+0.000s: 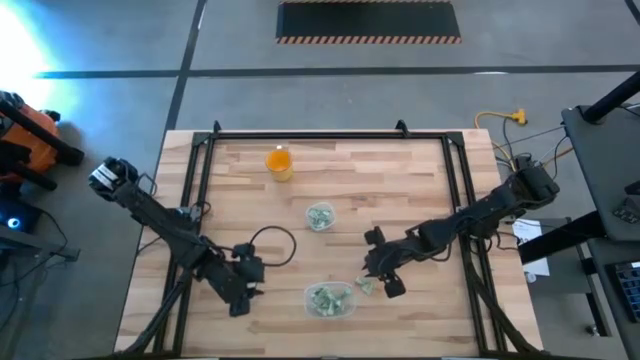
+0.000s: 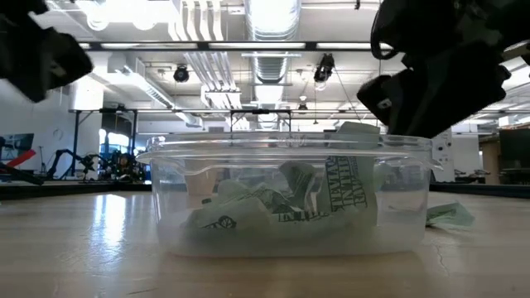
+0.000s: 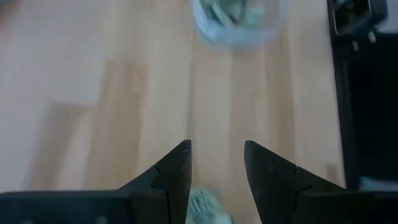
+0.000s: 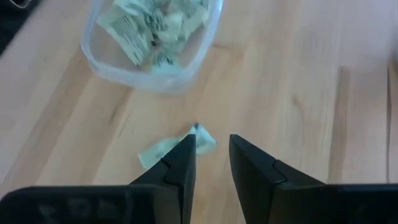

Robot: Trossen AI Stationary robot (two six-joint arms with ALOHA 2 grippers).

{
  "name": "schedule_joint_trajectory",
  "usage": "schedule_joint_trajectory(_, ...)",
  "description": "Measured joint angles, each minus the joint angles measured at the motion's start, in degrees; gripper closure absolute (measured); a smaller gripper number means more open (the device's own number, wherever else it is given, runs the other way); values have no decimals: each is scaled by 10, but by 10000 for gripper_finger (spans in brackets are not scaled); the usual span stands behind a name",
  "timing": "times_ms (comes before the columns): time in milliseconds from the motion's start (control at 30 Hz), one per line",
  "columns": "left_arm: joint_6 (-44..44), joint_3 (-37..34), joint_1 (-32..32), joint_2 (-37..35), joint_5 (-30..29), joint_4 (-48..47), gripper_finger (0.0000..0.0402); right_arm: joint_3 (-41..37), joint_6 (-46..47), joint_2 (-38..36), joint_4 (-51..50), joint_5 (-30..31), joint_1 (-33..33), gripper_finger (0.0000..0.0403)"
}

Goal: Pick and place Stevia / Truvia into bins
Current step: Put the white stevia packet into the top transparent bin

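My right gripper (image 4: 211, 155) hangs just above the table with its two fingers parted and nothing between them. The sachet (image 4: 165, 147) I am after lies flat on the wood just ahead of my fingertips and off to one side: in my wrist view its nearer end touches or slips under the tip of one finger (image 4: 180, 163), while the gap between my fingers sits beside it, not over it. Its long axis runs slantwise across my line of reach, not along it. So I judge that the coming move turns on a short sideways shift toward that finger's side, perhaps with a slight turn of the wrist, until the paper lies across the gap before I descend and pinch.

The large tub (image 4: 124, 71) stands farther ahead on the same side, near the sachet but apart from it, already holding a heap of sachets. From above, the loose sachet (image 1: 364, 286) lies between my fingers and the tub's wall (image 1: 352, 292), so the carry after a grasp looks short.

My left gripper (image 3: 214, 163) waits on the tub's other side, fingers also spread, with a blurred green-white scrap low between them; I cannot tell whether it touches them. The small round cup (image 1: 320, 216) sits farther off, and my right fingers are clearly the nearer to this sachet.
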Motion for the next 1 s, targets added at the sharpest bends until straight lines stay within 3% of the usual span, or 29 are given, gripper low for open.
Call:
schedule_joint_trajectory(233,-77,-1,-15,11,76,-61,272,-22,11,0,13,25,0,319)
schedule_joint_trajectory(433,-163,-19,-13,10,78,-110,272,-22,-1,0,18,39,0,328)
schedule_joint_trajectory(633,-162,-29,-6,11,34,-110,272,-24,-2,0,18,39,0,333)
schedule_joint_trajectory(1000,-116,-78,2,11,35,-20,271,-27,-2,0,20,39,0,327)
